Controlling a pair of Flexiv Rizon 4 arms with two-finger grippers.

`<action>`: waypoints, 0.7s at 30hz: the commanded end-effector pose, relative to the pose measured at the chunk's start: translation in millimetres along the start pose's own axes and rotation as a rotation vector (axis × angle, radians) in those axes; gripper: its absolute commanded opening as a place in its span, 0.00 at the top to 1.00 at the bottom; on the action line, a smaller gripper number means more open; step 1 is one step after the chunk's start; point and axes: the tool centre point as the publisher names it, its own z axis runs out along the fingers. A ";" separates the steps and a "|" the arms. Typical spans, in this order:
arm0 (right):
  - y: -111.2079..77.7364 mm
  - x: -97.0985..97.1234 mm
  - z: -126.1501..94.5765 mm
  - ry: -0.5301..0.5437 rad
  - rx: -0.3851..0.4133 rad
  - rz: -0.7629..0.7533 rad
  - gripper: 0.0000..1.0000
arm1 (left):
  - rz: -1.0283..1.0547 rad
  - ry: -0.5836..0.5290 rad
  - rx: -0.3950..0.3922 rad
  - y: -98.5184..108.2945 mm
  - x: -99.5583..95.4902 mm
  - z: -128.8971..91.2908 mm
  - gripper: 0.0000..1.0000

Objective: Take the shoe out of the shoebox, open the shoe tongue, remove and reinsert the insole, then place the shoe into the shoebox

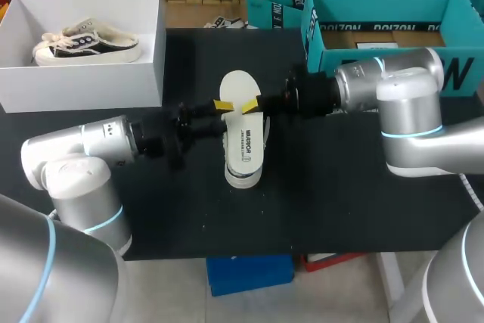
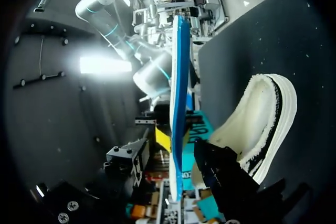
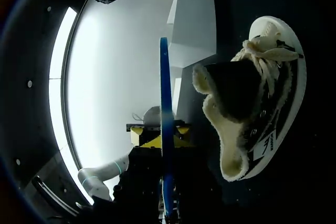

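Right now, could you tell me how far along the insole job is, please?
Done: the shoe is out on the table and its insole is removed. In hand: the right gripper pinches, and the left gripper is closing on, the insole over the shoe. Left: reinsert it, then put the shoe into the white shoebox.

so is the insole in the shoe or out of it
Out. The right claw pinches the insole, and the wrist views show it clear of the shoe lying on the table.
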 end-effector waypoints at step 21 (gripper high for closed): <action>-0.1 -0.5 1.0 -0.001 -0.002 0.000 1.00 | 0.000 0.023 0.007 14.7 9.9 13.0 0.84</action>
